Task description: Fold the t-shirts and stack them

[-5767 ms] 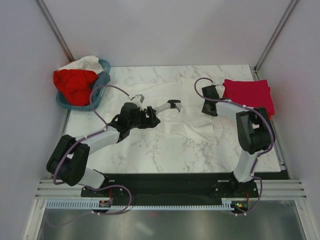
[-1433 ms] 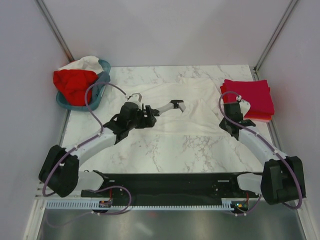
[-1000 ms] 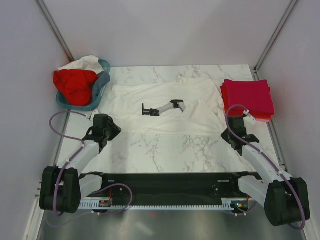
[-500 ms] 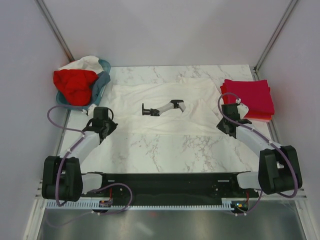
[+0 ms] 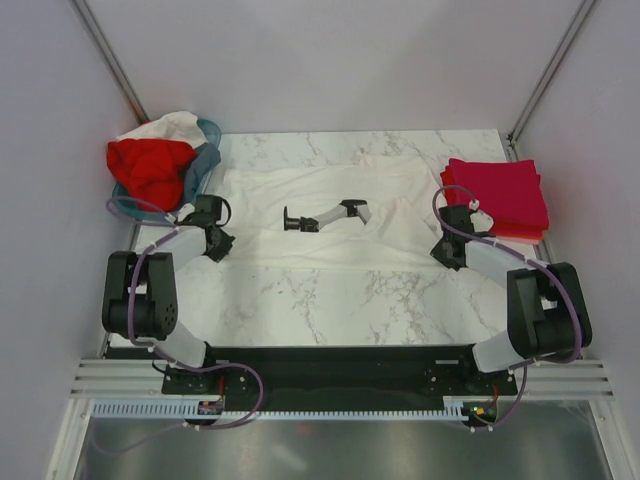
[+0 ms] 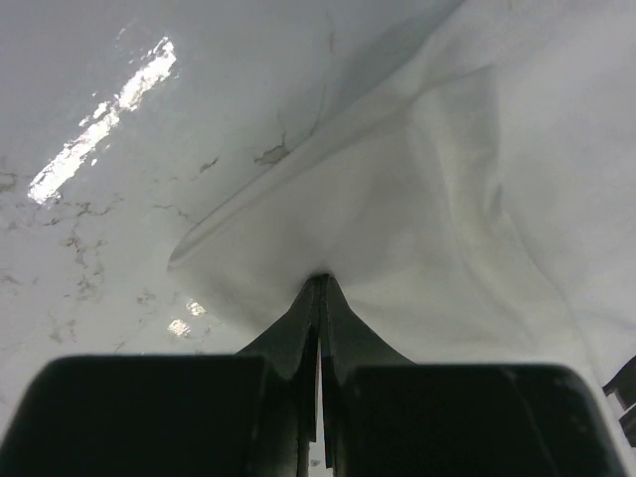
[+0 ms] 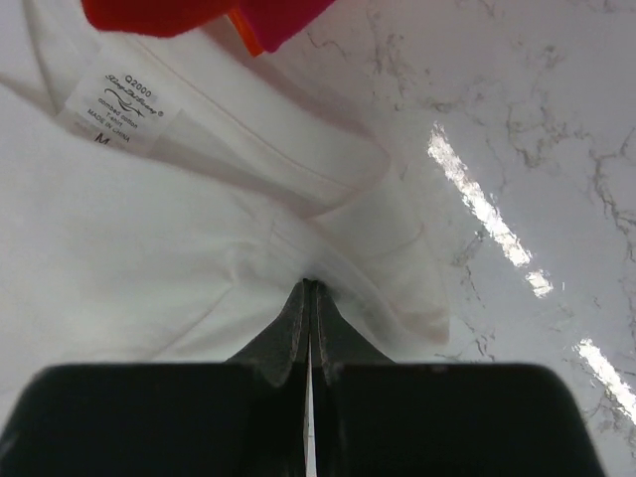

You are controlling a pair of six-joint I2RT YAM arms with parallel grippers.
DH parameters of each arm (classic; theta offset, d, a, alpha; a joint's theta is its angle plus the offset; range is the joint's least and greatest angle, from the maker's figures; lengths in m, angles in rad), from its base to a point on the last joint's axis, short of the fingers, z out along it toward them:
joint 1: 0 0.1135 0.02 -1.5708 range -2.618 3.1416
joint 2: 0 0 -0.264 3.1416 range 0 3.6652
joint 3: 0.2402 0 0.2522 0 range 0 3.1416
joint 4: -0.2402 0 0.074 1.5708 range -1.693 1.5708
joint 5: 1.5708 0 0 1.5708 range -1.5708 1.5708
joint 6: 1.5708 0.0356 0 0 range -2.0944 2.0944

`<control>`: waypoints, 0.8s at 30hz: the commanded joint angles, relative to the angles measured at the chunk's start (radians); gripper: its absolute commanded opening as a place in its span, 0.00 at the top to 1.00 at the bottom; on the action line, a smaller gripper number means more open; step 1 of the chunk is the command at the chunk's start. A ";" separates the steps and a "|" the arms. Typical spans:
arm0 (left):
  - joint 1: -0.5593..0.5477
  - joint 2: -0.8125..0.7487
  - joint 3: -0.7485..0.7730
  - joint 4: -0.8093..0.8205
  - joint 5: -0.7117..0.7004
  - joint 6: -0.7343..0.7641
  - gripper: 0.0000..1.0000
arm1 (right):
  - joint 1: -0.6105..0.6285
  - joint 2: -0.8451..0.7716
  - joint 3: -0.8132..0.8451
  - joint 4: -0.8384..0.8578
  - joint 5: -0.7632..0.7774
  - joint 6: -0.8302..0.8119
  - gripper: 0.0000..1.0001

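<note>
left gripper (image 6: pixel 320 286) is clenched on an edge of the white t-shirt (image 5: pixel 330 188); right gripper (image 7: pixel 307 288) pinches its other edge, folded crimson-pink t-shirts (image 5: pixel 497 195) just beyond it.

Left gripper (image 5: pixel 216 244) and right gripper (image 5: pixel 446 250) moved outward, now clamped on near corners of white t-shirt (image 5: pixel 330 190) (jaws closed a second ago).

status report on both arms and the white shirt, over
Left gripper shut on white t-shirt, left edge; right gripper shut on right edge. Shirt spread out. Small black-and-grey design printed mid-shirt.
</note>
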 commanded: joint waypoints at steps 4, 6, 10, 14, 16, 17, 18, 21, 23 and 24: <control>0.052 0.013 -0.080 -0.128 -0.025 -0.105 0.98 | -0.036 -0.033 -0.067 -0.027 0.027 0.040 1.00; 0.052 -0.053 -0.133 -0.128 -0.026 -0.124 0.98 | -0.040 -0.061 -0.082 -0.050 0.042 0.044 1.00; 0.052 -0.188 -0.242 -0.131 0.008 -0.145 0.98 | -0.047 -0.155 -0.117 -0.090 0.027 0.045 1.00; 0.052 -0.320 -0.334 -0.143 0.064 -0.156 0.98 | -0.045 -0.242 -0.159 -0.135 -0.010 0.051 1.00; 0.052 -0.418 -0.374 -0.165 0.074 -0.162 0.98 | -0.047 -0.302 -0.192 -0.149 -0.021 0.059 1.00; 0.052 -0.455 -0.382 -0.189 0.072 -0.171 0.98 | -0.045 -0.323 -0.203 -0.166 -0.025 0.062 1.00; 0.052 -0.487 -0.391 -0.196 0.071 -0.173 0.98 | -0.045 -0.368 -0.223 -0.169 -0.031 0.063 1.00; 0.052 -0.593 -0.399 -0.206 0.072 -0.148 0.91 | -0.047 -0.429 -0.217 -0.160 -0.047 0.034 1.00; 0.052 -0.636 -0.371 -0.208 0.077 -0.112 0.81 | -0.045 -0.439 -0.187 -0.151 -0.047 -0.019 1.00; 0.052 -0.645 -0.356 -0.208 0.084 -0.095 0.79 | -0.045 -0.433 -0.144 -0.143 -0.062 -0.045 1.00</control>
